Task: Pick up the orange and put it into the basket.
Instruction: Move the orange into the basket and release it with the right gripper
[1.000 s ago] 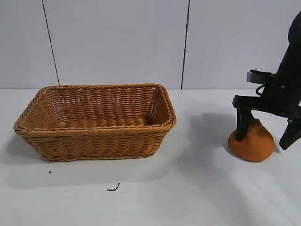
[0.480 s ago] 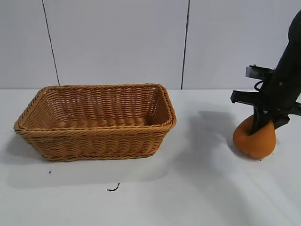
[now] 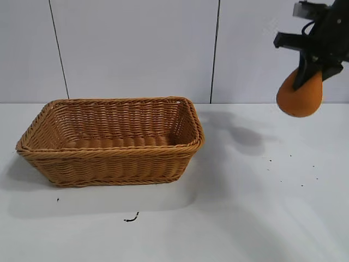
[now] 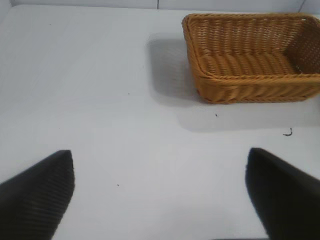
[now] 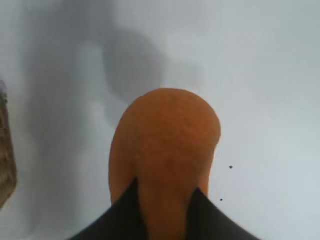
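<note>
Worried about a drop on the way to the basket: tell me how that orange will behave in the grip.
The orange hangs below the right gripper, pinched only at its narrow top, so it may swing or slip. In the right wrist view it bulges around the fingers, suggesting soft skin that gives. Its rounded body would probably roll if dropped outside the basket.
</note>
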